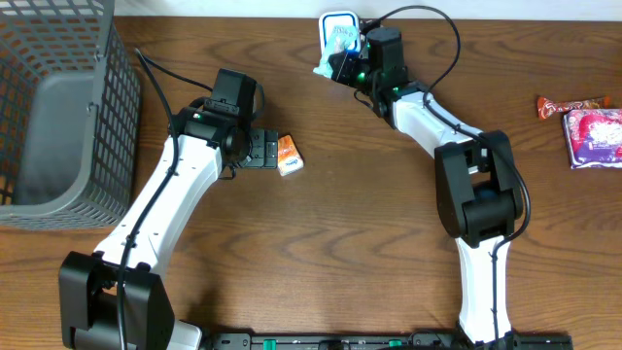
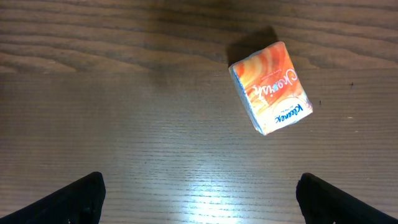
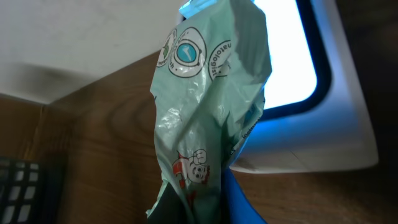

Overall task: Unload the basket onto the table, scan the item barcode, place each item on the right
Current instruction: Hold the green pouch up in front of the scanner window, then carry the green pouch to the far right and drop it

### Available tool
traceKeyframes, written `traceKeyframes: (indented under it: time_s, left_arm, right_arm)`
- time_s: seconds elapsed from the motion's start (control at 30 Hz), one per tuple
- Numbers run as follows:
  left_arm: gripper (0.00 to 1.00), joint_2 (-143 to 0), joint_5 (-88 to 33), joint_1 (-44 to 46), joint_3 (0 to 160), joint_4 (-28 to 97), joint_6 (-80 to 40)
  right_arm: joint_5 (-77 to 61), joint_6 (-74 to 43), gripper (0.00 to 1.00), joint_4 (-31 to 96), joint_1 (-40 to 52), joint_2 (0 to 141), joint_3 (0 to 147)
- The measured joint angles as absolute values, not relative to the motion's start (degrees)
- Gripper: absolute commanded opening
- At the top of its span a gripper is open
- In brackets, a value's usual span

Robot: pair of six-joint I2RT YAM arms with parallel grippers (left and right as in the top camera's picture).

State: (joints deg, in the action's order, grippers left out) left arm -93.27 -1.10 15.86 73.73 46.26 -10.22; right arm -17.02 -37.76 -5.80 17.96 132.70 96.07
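At table's far edge, right gripper pinches green packet before lit scanner, presumably presenting its barcode; left gripper hangs spread above tissue pack, likely queued next.

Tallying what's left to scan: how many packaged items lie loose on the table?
3: the tissue pack by the left gripper, the red wrapper and the purple packet at the right edge. More may lie off-frame.
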Motion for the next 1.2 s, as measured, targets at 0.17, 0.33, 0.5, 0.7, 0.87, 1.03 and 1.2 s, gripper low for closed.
traceKeyframes:
  time_s: [0.17,0.33,0.5,0.7,0.87,1.03,1.2]
  left_arm:
    - [0.98,-93.3,-1.1,15.9,73.7,46.3,-10.2]
    - [0.98,-93.3,-1.1,15.9,73.7,46.3,-10.2]
    - [0.98,-93.3,-1.1,15.9,73.7,46.3,-10.2]
    - [0.98,-93.3,-1.1,15.9,73.7,46.3,-10.2]
    - [0.98,-93.3,-1.1,15.9,73.7,46.3,-10.2]
    - [0.98,-93.3,-1.1,15.9,73.7,46.3,-10.2]
    - [0.98,-93.3,-1.1,15.9,73.7,46.2,-10.2]
  right_arm:
    - [-18.1,-35.5,0.01,-2.8,16.3,131.4,96.5]
    - [-17.5,-32.6,0.01,5.6,11.5,125.7,96.5]
    - [-12.5,-30.6,0.01,16.2,4.6,118.8,96.9]
    - [-1.7,-29.0,0.01,30.7,-5.7,114.7,97.2]
    - [6.4,-28.8,0.01,38.6,-13.9,114.7,97.2]
    - [9.7,-28.3,0.01,42.1,-21.1,114.7,97.2]
    - [10.7,-28.2,0.01,43.4,-25.5,114.7,97.2]
